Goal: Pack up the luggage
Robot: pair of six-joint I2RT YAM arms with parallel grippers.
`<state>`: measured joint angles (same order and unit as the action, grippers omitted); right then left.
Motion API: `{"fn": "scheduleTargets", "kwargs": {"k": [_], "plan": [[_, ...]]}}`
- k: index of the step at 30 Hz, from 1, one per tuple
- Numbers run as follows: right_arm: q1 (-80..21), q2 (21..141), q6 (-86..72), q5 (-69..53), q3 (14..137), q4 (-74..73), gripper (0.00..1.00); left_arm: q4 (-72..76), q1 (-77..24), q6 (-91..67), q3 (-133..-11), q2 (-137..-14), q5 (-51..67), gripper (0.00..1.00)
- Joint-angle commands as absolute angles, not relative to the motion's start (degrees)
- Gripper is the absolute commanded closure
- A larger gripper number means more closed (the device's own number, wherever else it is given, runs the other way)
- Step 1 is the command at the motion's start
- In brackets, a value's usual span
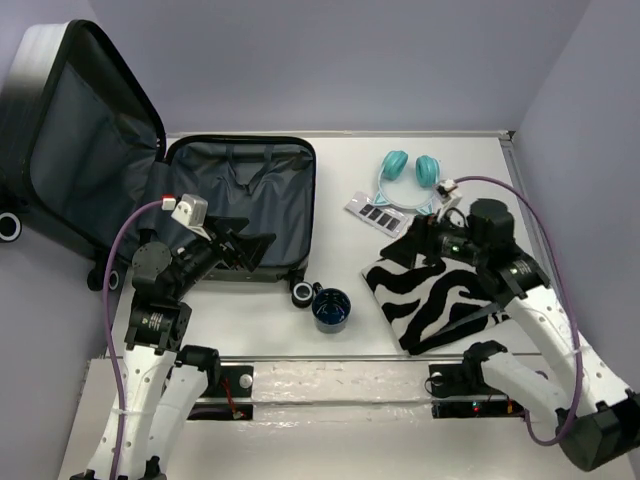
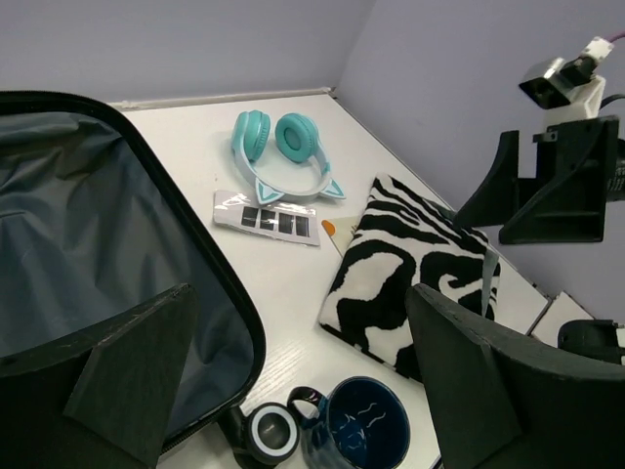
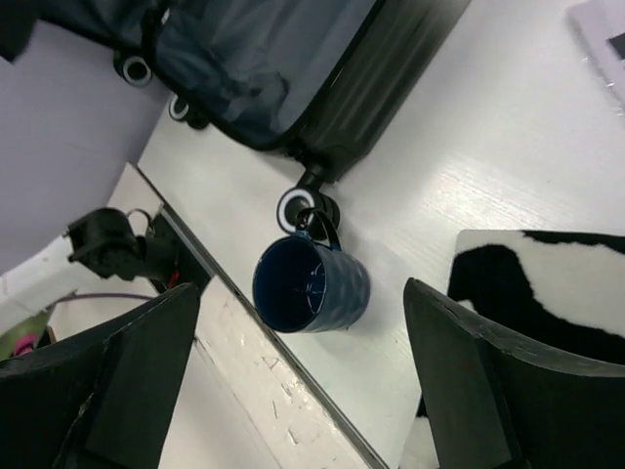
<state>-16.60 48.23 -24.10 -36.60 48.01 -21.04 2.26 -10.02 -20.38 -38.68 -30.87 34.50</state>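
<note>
Open grey-lined hard-shell luggage [image 1: 240, 200] lies at 10 o'clock on the worktop [image 1: 350, 160]. Your left gripper [image 1: 243, 243] is released, empty, over its near rim. Your right gripper [image 1: 408, 243], likewise released, hovers over the black-and-white zebra-print fabric pouch [image 1: 440, 300] at 4 o'clock: pinch its edge deeply; it probably sags.

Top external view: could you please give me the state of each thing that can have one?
luggage: open, lid swung back, nothing packed in view.
mug: upright, on the table.
headphones: lying flat, outside the luggage.
zebra pouch: flat on the table.
left gripper: open, holding nothing.
right gripper: open, holding nothing.
</note>
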Motion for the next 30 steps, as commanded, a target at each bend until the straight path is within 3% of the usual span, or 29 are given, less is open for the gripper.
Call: {"fn": "scheduleTargets", "kwargs": {"k": [1, 12, 21, 27, 29, 30], "plan": [[-29.0, 54.1, -21.6, -22.7, 52.1, -21.4, 0.09, 2.2, -10.2, -20.4, -39.6, -30.1, 35.8, 0.01], [-42.4, 72.5, -19.6, -6.4, 56.2, -20.0, 0.10, 1.2, -10.0, -20.0, -39.6, -29.1, 34.2, 0.01], [-47.7, 83.1, -19.3, -4.9, 58.6, -19.9, 0.21, 1.2, -9.6, -20.0, -39.6, -28.9, 34.0, 0.01], [-51.1, 84.9, -19.2, -7.3, 55.8, -19.9, 0.22, 1.2, -9.6, -20.0, -39.6, -29.0, 33.7, 0.01], [-51.7, 85.8, -19.0, -7.5, 55.3, -19.9, 0.26, 1.3, -9.6, -20.1, -39.6, -29.0, 33.7, 0.01], [-51.7, 86.1, -19.2, -7.7, 54.8, -19.9, 0.33, 1.3, -9.6, -20.0, -39.6, -28.9, 33.7, 0.01]]}}
